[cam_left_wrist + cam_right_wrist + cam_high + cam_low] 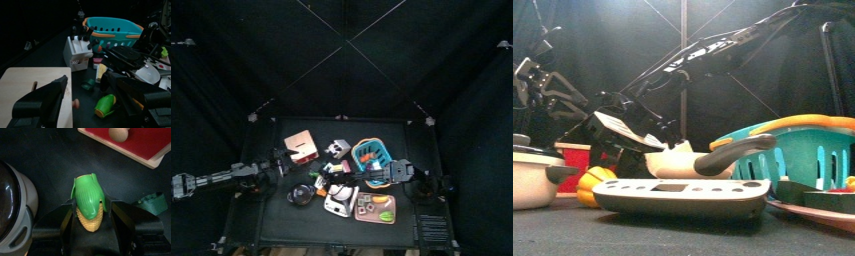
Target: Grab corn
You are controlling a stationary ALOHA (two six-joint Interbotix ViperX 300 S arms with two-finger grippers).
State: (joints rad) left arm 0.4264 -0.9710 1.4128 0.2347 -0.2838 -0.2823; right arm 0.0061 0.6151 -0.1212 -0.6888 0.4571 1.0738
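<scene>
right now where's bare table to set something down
Bare table lies along the far edge behind the wooden box and teal basket. The middle and right are crowded around the corn between the right gripper jaws.

The setting is a robotics lab test cell. A small black tabletop [271, 210] stands enclosed by black curtains [238, 60]. Two black robot arms [218, 180] reach in from opposite sides. The tabletop carries toy kitchen props: a teal plastic basket with orange rim [113, 27], a white knife block [78, 52], and a pale wooden box.
</scene>
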